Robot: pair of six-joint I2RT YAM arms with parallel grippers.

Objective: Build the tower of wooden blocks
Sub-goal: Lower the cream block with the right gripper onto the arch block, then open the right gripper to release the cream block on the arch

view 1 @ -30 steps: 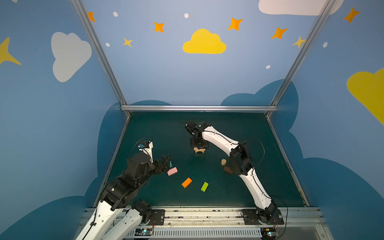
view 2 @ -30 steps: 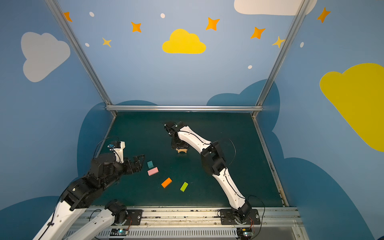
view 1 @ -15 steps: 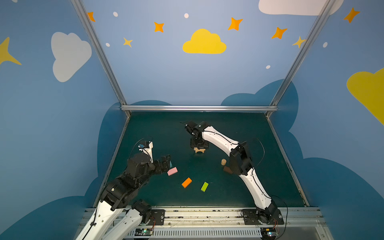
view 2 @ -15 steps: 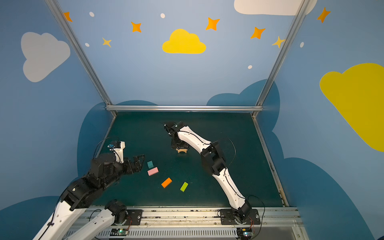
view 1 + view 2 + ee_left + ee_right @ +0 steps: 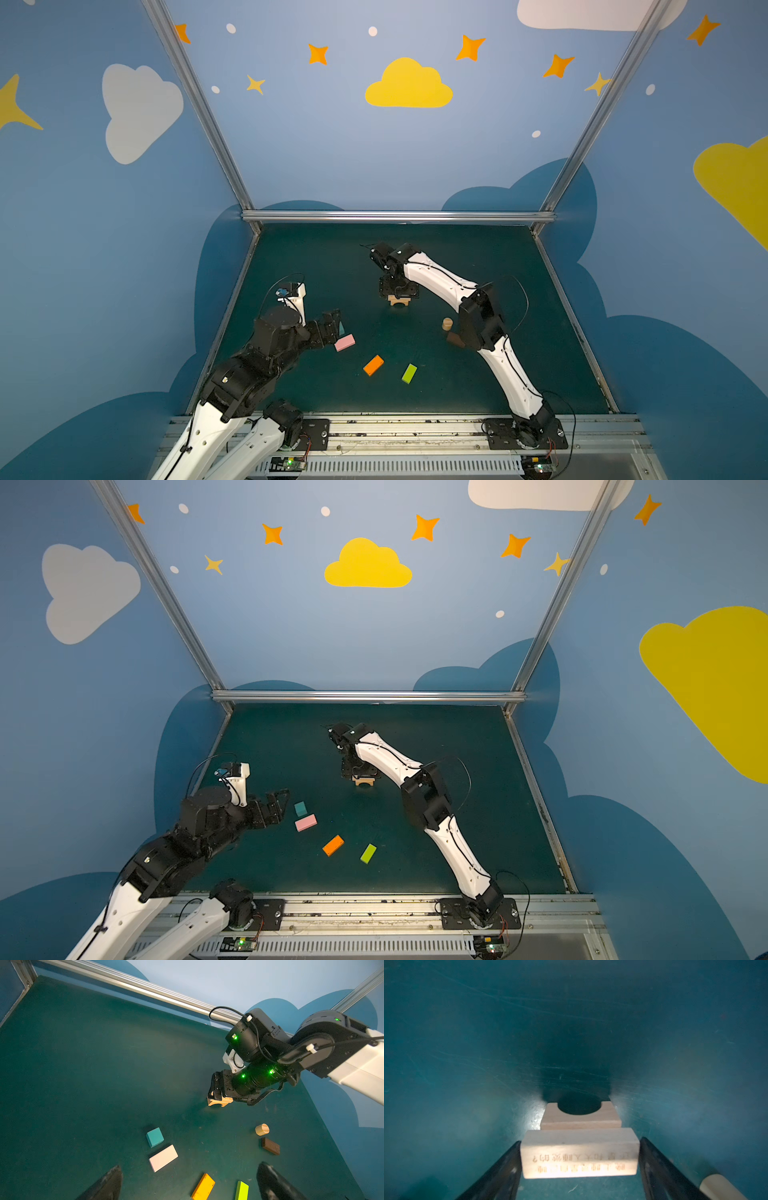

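Observation:
The tan arch [image 5: 401,300] [image 5: 579,1120] stands mid-table with the tan plank [image 5: 580,1157] lying flat on top of it. My right gripper [image 5: 399,291] [image 5: 580,1142] hangs over them, one finger at each end of the plank; whether they still press is unclear. My left gripper [image 5: 278,802] [image 5: 190,1165] hovers open and empty beside the teal cube [image 5: 301,808] and pink brick [image 5: 306,823]. The orange brick [image 5: 373,365] and lime green brick [image 5: 409,373] lie nearer the front. The tan cylinder [image 5: 447,323] and dark brown brick [image 5: 455,340] sit by the right arm's elbow.
Green mat [image 5: 519,374] bordered by aluminium rails [image 5: 399,216] and blue walls. The right forearm [image 5: 440,278] stretches above the mat's right half.
Both arms stay where they were. No block has moved in the top views.

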